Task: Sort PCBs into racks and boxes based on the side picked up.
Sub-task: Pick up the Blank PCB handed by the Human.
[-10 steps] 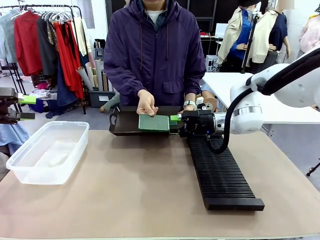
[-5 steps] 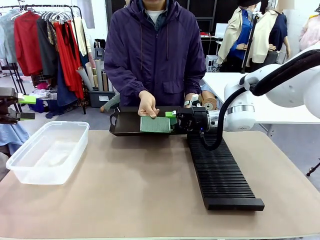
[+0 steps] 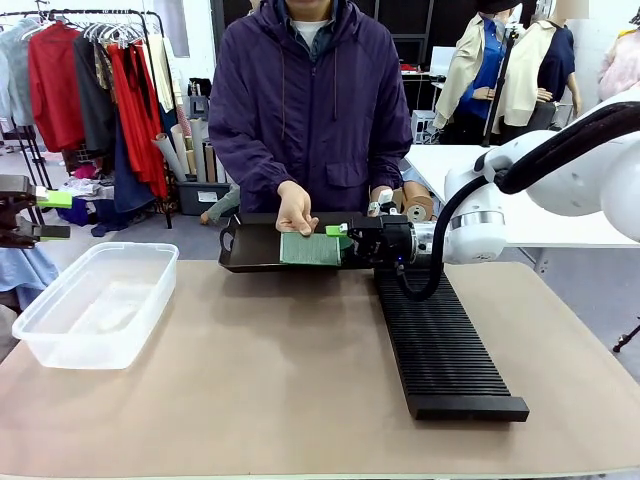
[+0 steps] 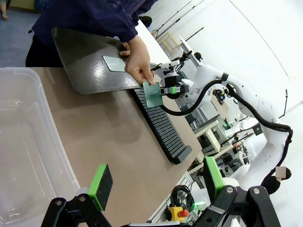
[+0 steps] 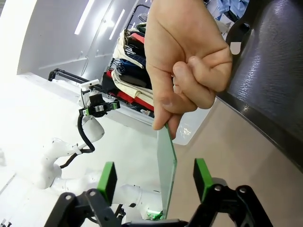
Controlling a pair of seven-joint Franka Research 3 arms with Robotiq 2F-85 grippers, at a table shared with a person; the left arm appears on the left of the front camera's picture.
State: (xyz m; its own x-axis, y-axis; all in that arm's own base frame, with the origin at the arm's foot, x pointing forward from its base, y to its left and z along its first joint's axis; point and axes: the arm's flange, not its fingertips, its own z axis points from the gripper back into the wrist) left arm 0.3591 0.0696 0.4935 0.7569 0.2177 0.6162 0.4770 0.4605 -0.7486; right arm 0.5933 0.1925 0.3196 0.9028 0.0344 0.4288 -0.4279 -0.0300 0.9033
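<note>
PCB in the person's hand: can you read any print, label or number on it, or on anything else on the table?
No text can be read.
PCB: fine dots only, no print to make out.
rack, box, tray: no labels seen.
yellow button box in the left wrist view: any marking is too small to read.

Bright, even indoor light; wrist-view distortion.

The tan worktop (image 3: pixel 280 390) carries a clear tub (image 3: pixel 75 350) at its left, a black rack (image 3: pixel 440 345) at its right, and a dark tray (image 3: pixel 250 245) at the far edge.
</note>
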